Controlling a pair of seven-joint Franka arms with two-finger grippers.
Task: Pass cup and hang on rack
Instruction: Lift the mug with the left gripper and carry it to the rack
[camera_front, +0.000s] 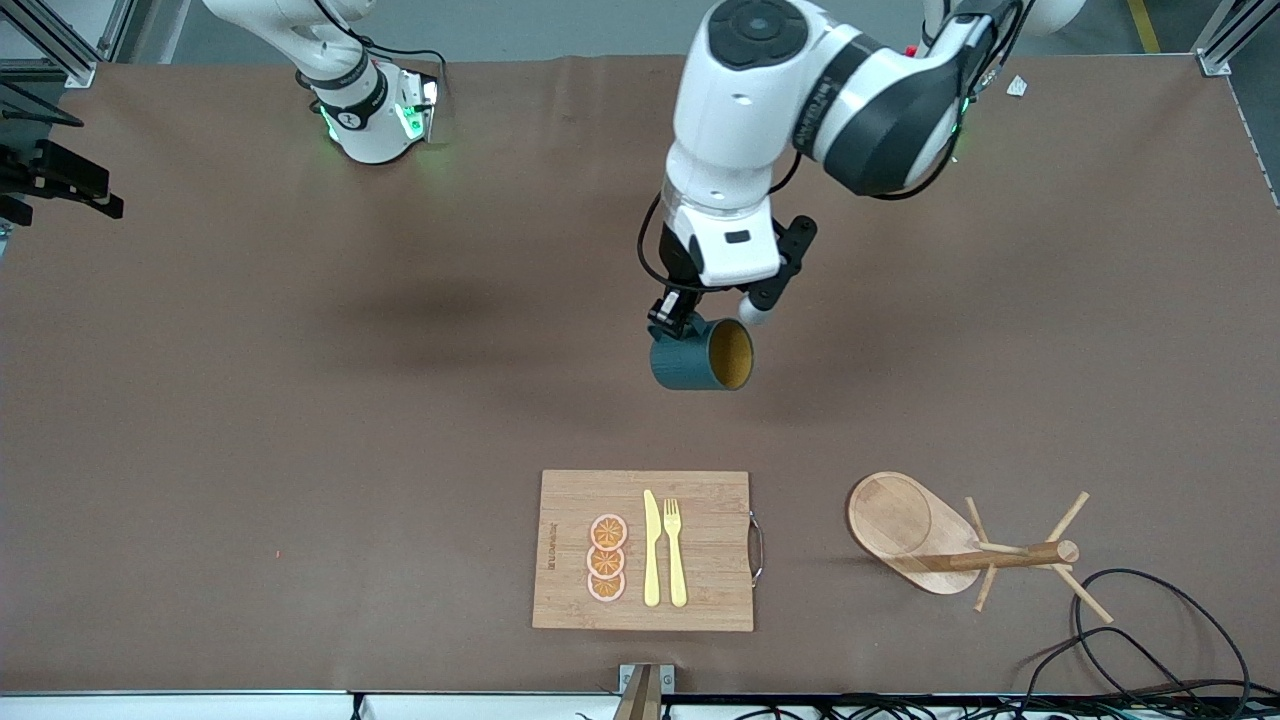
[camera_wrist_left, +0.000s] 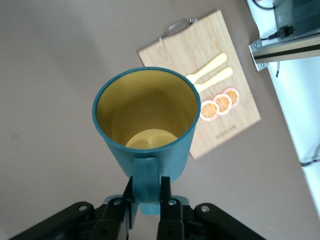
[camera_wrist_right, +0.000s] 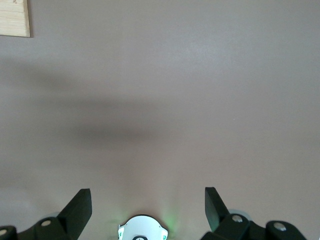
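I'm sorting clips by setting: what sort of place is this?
Probably a robotics lab bench staged as a kitchen: the left pincer grips a cup above a brown mat, with a rack and loose cables nearby.

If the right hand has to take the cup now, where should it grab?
Probably the smooth body of the cup, coming from the closed-bottom end. The left hand is shut on the handle and the cup lies sideways in the air, so body and bottom are exposed; the right hand is open.

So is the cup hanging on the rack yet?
No, the left end effector holds the cup by its handle above the bare table, apart from the rack.
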